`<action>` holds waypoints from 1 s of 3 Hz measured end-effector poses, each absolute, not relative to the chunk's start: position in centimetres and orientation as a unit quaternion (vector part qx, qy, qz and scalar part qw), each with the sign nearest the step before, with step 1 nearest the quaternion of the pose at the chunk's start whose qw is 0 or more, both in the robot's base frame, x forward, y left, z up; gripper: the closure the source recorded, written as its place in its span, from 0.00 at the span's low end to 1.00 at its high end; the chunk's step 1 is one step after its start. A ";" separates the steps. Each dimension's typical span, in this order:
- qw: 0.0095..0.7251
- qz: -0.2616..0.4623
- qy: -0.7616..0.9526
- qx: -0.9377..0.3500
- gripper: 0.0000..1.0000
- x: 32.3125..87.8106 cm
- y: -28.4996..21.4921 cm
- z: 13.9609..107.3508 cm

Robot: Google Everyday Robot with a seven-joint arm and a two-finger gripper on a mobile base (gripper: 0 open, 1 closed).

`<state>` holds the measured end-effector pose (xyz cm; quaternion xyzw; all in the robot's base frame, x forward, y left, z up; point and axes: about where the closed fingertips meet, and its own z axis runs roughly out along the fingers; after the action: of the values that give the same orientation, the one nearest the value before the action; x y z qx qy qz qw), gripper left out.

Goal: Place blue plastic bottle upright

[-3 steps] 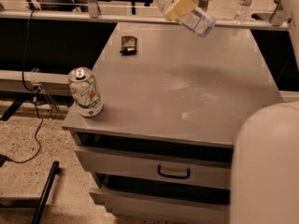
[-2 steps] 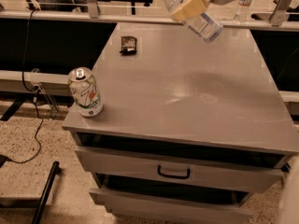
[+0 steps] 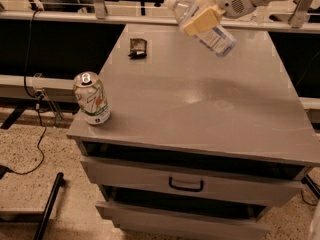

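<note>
The blue plastic bottle (image 3: 216, 36) is clear and ribbed with a white cap at upper left and a pale label. It is tilted, cap up-left, held in the air above the back of the grey cabinet top (image 3: 200, 104). My gripper (image 3: 202, 16) comes in from the upper right and is shut on the bottle's upper part, its cream-coloured finger (image 3: 200, 20) across the bottle. The bottle's base hangs a little above the surface.
A green-and-white soda can (image 3: 92, 98) stands upright at the front left corner. A small dark packet (image 3: 138, 47) lies at the back left. Drawers (image 3: 186, 184) sit below the top. Another clear bottle (image 3: 259, 14) stands behind on the far rail.
The arm has drawn back to the upper right and out of the foreground. The gripper and the bottle have come slightly lower and more over the cabinet top, still tilted.
</note>
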<state>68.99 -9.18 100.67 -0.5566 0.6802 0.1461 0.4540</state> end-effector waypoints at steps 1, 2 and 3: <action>0.455 0.158 0.679 -0.553 1.00 69.0 -8.9 100.4; 0.481 0.205 0.675 -0.520 1.00 67.7 -9.3 100.6; 0.532 0.291 0.656 -0.450 1.00 64.5 -9.5 101.1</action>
<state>64.52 -9.49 101.05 -0.4497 0.6557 0.2907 0.5323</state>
